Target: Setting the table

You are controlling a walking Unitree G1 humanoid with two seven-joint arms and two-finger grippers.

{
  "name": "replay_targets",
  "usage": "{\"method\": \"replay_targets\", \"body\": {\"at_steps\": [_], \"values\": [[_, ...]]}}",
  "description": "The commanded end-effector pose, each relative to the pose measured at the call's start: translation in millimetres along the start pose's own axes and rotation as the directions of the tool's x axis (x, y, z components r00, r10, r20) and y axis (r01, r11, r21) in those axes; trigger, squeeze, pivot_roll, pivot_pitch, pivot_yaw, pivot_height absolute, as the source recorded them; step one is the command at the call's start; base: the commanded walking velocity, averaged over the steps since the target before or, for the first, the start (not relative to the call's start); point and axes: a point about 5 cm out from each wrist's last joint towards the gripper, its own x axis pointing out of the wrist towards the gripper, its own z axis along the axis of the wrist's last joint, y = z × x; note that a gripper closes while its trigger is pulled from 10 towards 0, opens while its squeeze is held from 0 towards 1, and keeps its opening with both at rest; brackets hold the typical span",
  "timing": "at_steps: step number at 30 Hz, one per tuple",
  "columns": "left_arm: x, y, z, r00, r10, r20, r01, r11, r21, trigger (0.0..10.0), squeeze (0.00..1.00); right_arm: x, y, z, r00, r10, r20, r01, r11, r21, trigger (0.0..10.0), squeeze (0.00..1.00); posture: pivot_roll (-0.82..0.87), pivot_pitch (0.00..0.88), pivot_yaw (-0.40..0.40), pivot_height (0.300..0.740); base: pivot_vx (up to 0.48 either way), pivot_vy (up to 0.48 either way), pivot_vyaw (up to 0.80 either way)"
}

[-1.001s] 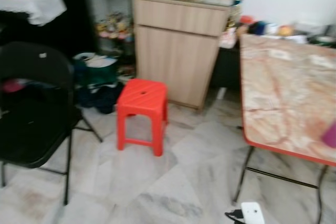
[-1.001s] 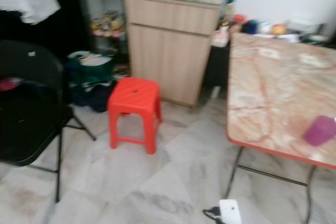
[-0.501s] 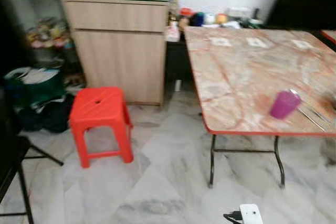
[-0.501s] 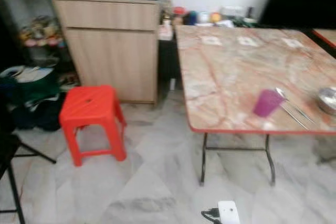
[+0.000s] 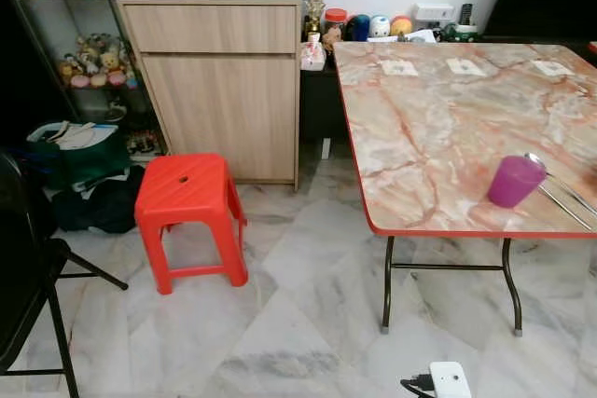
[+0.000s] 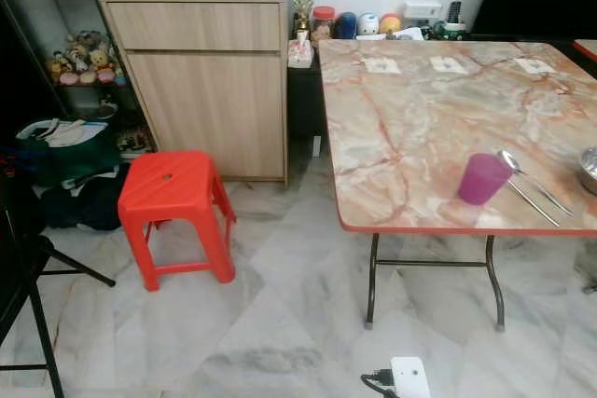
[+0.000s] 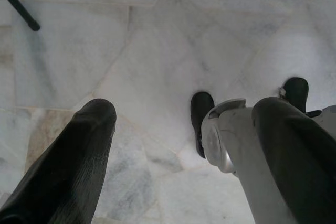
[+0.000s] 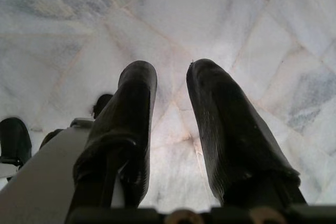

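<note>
The table (image 6: 410, 128), with a marbled pink top and a red edge, stands on black folding legs on the right side of the room, over a pale marble floor (image 6: 280, 323). Near its front edge sits a purple cup (image 6: 483, 178), upright. Just beside the cup, toward the right, lie a spoon (image 6: 522, 174) and a thin pair of chopsticks (image 6: 534, 203). At the far right edge of the table the rim of a metal bowl (image 6: 590, 170) shows. Small white cards lie along the table's far side.

To the left of the table stands a wooden cabinet (image 5: 219, 90) with ornaments on top, and in front of it a red plastic stool (image 5: 187, 216). A black folding chair (image 5: 28, 277) stands at the far left.

Both arms hang idle, pointing down at the floor. The left gripper (image 7: 184, 124) has its two black fingers spread wide apart, holding nothing, with the robot's black feet and a silver leg visible beyond them. The right gripper (image 8: 171, 85) has its fingers parted by a narrow gap, also holding nothing.
</note>
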Motion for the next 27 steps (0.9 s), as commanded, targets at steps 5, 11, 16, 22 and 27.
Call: {"method": "replay_targets", "body": {"at_steps": [5,11,16,22,27], "values": [[13.2,-45.5,43.7,0.993,-0.113,0.035,0.110,0.990,0.088,10.0,0.00,-1.5,22.7,-11.8,0.998,0.054,-0.028,-0.052,0.996,0.079,10.0,0.00,0.03,0.088,-0.046,0.740,0.000,-0.253,-0.28],[13.0,-46.1,41.9,0.993,-0.116,0.030,0.113,0.989,0.093,10.0,0.00,-1.6,22.4,-12.5,0.998,0.054,-0.035,-0.051,0.996,0.072,10.0,0.00,0.04,0.086,-0.047,0.740,0.000,-0.340,-0.70],[12.8,-46.8,40.1,0.992,-0.120,0.024,0.117,0.988,0.098,10.0,0.00,-1.6,22.4,-12.1,0.998,0.051,-0.027,-0.049,0.996,0.080,10.0,0.00,0.04,0.083,-0.047,0.740,0.000,-0.354,0.00],[12.6,-48.0,38.5,0.992,-0.125,0.019,0.123,0.987,0.102,10.0,0.00,-1.6,22.5,-11.9,0.998,0.054,-0.024,-0.052,0.996,0.074,10.0,0.00,0.04,0.074,-0.044,0.740,0.000,-0.364,0.00],[12.5,-48.1,37.8,0.992,-0.127,0.017,0.125,0.987,0.102,10.0,0.00,-1.9,23.4,-12.7,0.998,0.058,-0.021,-0.056,0.993,0.101,10.0,0.00,0.04,0.066,-0.041,0.740,0.000,-0.391,0.00]]}}
